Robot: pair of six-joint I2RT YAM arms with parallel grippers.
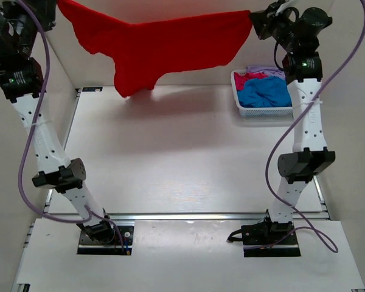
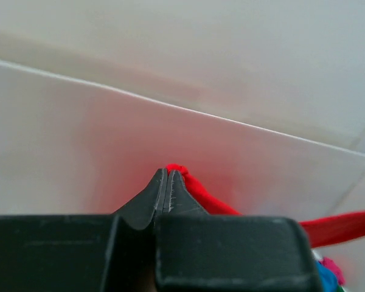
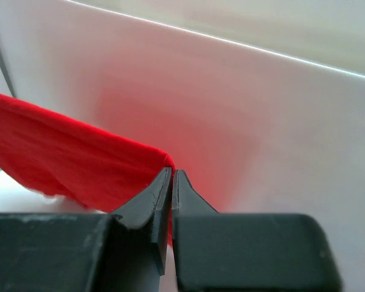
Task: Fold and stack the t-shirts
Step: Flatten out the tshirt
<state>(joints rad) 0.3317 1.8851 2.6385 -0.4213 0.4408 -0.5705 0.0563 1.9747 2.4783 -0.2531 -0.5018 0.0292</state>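
Observation:
The bright red t-shirt [image 1: 164, 45] hangs spread out high above the far side of the table, held at both upper corners. My left gripper [image 1: 56, 6] is shut on its left corner; in the left wrist view the red cloth [image 2: 198, 190] pokes out past the closed fingertips [image 2: 168, 173]. My right gripper [image 1: 253, 21] is shut on the right corner; in the right wrist view the red cloth [image 3: 73, 158] stretches left from the closed gripper [image 3: 172, 173]. More t-shirts, blue [image 1: 264, 92], magenta-pink [image 1: 250, 78] and lavender [image 1: 264, 69], lie in the basket.
A white mesh basket [image 1: 263, 111] stands at the far right of the table. White walls enclose the table at the back and sides. The arm bases [image 1: 106, 234] sit at the near edge.

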